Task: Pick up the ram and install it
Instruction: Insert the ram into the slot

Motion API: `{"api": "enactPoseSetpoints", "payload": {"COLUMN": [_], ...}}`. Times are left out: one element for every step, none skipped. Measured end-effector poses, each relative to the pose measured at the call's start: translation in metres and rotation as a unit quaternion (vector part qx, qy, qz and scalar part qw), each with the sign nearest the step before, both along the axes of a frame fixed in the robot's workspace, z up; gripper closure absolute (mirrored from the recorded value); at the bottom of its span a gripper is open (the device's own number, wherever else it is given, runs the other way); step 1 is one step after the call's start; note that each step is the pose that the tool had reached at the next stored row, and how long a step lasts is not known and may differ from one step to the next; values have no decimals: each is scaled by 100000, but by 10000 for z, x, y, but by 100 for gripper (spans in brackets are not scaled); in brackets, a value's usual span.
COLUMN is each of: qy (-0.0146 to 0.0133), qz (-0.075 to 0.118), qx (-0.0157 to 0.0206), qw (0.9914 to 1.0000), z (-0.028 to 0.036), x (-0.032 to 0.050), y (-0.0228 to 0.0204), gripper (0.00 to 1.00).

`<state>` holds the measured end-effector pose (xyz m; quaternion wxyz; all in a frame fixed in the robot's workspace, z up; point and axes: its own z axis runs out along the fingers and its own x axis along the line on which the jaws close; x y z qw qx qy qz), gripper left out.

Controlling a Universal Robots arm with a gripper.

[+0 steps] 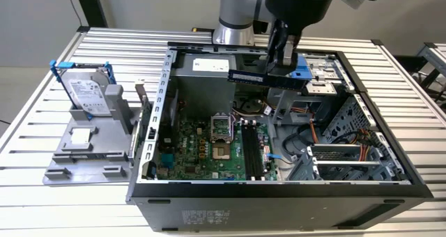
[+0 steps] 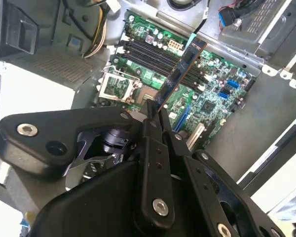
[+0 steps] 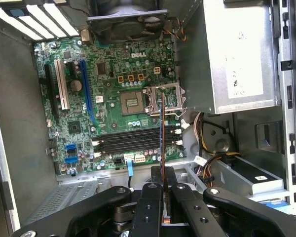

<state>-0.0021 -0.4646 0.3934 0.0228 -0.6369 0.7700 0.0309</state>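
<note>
The computer case (image 1: 279, 195) lies open on the table (image 1: 35, 143); the motherboard (image 1: 202, 148) lies inside it. The ram (image 1: 251, 77) hangs above the case's far part. On the exterior view's left stands the hard drive (image 1: 87, 93).

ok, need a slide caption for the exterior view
The gripper holds the ram in the air over the motherboard inside the open computer case, not yet seated.
</note>
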Motion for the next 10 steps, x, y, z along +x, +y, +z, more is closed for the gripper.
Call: {"api": "enactPoseSetpoints", "payload": {"qy": [1, -1, 2, 1, 0, 1, 0, -1, 0, 0], "qz": [-865, -1696, -2616, -3440, -4324, -5156, -5975, -6715, -7440, -8161], "qx": [-2, 3, 0, 1, 2, 4, 4, 3, 5, 4], "qw": [99996, 99986, 99966, 99941, 99906, 99867, 99821, 99774, 99723, 99666], "z": [0, 0, 0, 0, 0, 0, 0, 0, -1, 0], "x": [0, 0, 0, 0, 0, 0, 0, 0, 0, 0], "y": [0, 0, 0, 0, 0, 0, 0, 0, 0, -1], "gripper": [100, 100, 100, 100, 100, 100, 100, 100, 100, 100]}}
